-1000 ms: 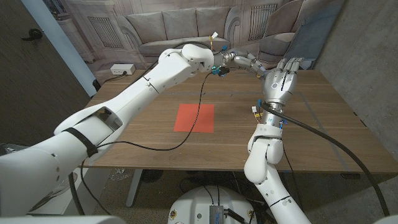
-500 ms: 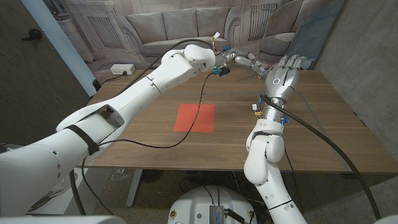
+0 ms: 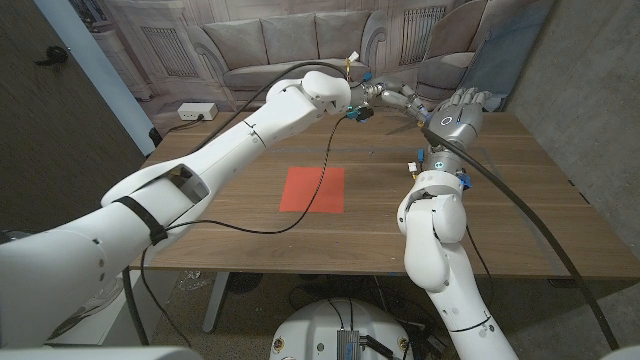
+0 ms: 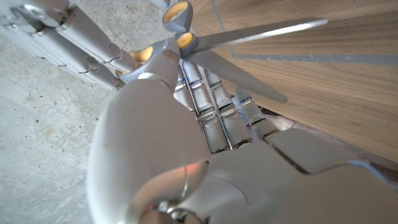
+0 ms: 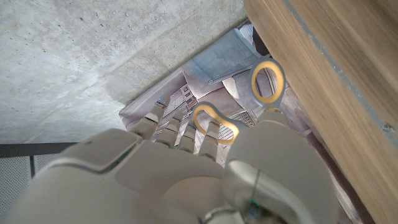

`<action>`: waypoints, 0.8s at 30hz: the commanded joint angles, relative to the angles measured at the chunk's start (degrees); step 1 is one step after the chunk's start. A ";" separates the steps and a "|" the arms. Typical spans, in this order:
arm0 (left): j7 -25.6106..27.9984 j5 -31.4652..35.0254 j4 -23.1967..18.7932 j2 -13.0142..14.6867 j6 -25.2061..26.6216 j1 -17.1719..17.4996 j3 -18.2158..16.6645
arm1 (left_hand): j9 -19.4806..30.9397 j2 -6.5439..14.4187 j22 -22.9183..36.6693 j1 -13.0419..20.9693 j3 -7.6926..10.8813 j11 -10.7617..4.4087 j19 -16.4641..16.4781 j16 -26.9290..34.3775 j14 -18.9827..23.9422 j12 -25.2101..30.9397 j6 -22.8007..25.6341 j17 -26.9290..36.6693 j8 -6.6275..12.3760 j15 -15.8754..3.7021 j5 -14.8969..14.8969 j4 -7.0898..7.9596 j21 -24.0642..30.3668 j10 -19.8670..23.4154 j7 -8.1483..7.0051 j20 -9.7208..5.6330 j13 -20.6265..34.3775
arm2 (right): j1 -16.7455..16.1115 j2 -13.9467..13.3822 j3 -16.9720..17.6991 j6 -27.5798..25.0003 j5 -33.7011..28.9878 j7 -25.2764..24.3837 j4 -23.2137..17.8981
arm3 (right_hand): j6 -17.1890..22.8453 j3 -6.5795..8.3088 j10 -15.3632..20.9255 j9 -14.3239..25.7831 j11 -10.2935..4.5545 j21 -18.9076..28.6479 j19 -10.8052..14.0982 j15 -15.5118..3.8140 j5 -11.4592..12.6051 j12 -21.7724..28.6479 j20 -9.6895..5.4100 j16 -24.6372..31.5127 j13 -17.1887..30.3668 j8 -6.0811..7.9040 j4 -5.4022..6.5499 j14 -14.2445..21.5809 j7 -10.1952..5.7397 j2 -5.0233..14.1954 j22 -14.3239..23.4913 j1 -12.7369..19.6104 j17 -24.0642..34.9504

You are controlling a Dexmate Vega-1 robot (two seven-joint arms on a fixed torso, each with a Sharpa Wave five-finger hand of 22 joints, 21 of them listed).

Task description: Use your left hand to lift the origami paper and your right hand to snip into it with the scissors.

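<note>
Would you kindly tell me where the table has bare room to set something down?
Bare wood lies around the red origami paper, most widely toward the table's right side and near edge. It is crowded at the far edge, where the left robot hand and right robot hand meet around the scissors.

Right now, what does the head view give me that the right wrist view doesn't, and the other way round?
Head view: the red origami paper lying flat mid-table. Right wrist view: the scissors, their yellow-lined handle loops close by the fingertips; whether they are gripped is unclear. Both: the wooden table and the right robot hand.
</note>
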 commanded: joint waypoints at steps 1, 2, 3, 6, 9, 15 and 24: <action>-0.52 -1.12 2.46 -1.36 0.33 -0.51 -0.93 | 0.10 0.85 0.07 0.92 2.55 -3.99 0.02 0.03 -0.04 0.36 0.07 0.16 0.14 -7.59 -0.05 2.28 0.30 4.09 0.34 0.20 -0.07 | 2.99 -6.84 -1.02 -3.97 1.51 4.16 4.43 | -0.16 0.41 -0.51 0.19 -0.95 -0.07 0.84 -0.98 0.76 0.32 -0.79 0.41 0.08 0.31 -1.99 0.64 -0.69 -1.14 0.06 2.36 -0.34; -0.62 -1.22 2.66 -1.39 0.04 -0.52 -1.01 | 0.07 0.82 0.07 0.92 2.59 -4.04 0.05 -0.01 0.01 0.36 0.13 0.10 0.14 -7.52 -0.04 2.27 0.33 4.08 0.38 0.21 -0.05 | 3.47 -6.35 -0.97 -2.99 0.48 5.80 4.70 | -0.57 0.45 -0.50 0.19 -0.98 -0.09 0.89 -1.00 0.83 0.34 -0.83 0.39 0.08 0.18 -2.20 0.62 -0.67 -1.24 0.05 2.65 -0.39; -0.55 -1.17 2.76 -1.38 -0.04 -0.63 -1.07 | 0.08 0.81 0.07 0.91 2.59 -4.05 0.09 -0.03 0.02 0.33 0.11 0.11 0.13 -7.54 -0.05 2.27 0.36 4.06 0.24 0.16 -0.07 | 3.48 -6.54 -0.89 -4.12 2.17 4.80 5.05 | -0.68 0.46 -0.52 0.19 -0.95 -0.11 0.86 -0.99 0.87 0.35 -0.82 0.38 0.08 0.16 -2.33 0.60 -0.63 -1.32 0.05 2.80 -0.41; -0.62 -2.07 3.54 -1.84 0.44 -0.83 -1.66 | 0.13 0.76 0.07 0.87 2.65 -3.94 0.09 -0.10 0.10 0.31 0.11 0.03 0.15 -7.52 -0.05 2.28 0.41 4.05 0.24 0.14 -0.08 | 3.92 -6.46 -1.23 -7.14 2.23 2.40 7.09 | -2.04 0.38 -1.18 0.20 -0.64 -0.34 0.59 -0.93 1.15 0.18 -0.58 0.28 0.09 -0.16 -3.10 0.37 0.06 -2.01 0.03 3.70 -0.58; -1.11 -3.18 4.48 -2.29 0.07 -0.90 -2.24 | 0.00 0.66 0.07 0.81 2.68 -4.02 0.07 -0.16 0.21 0.31 0.22 -0.03 0.10 -7.49 -0.05 2.29 0.46 4.04 0.31 0.16 -0.03 | 4.24 -6.27 -1.29 -12.45 4.71 -3.38 9.76 | -2.08 0.17 -1.24 0.20 -0.63 -0.45 0.41 -0.75 1.19 0.20 -0.23 0.25 0.09 -0.08 -3.23 0.28 0.11 -2.42 0.03 3.70 -0.61; 0.38 -3.57 4.86 -2.78 -1.89 0.32 -2.96 | 0.06 0.70 0.07 0.78 2.76 -4.02 0.07 -0.21 0.29 0.32 0.18 0.02 0.07 -7.55 -0.04 2.32 0.58 4.14 0.22 0.17 0.00 | 5.09 -3.31 -0.80 -19.44 5.24 -12.42 14.25 | -0.52 -0.40 0.35 0.21 -1.57 -0.51 0.65 -0.95 1.40 0.92 0.00 0.66 0.11 0.70 -3.38 1.18 -0.41 -3.20 0.07 3.53 -0.66; -0.40 -5.04 5.83 -3.29 -4.28 0.94 -3.71 | 0.03 0.70 0.07 0.88 2.77 -4.07 0.48 -0.26 0.11 0.15 0.17 0.27 0.00 -7.62 -0.07 2.27 0.89 3.93 0.32 -0.04 -0.04 | 5.05 0.15 0.75 -20.36 6.02 -18.23 16.31 | 1.60 -1.09 1.94 0.21 -1.99 -0.49 1.06 -1.60 1.58 1.54 0.15 1.11 0.12 1.43 -3.00 2.38 -0.72 -3.53 0.13 2.64 -0.60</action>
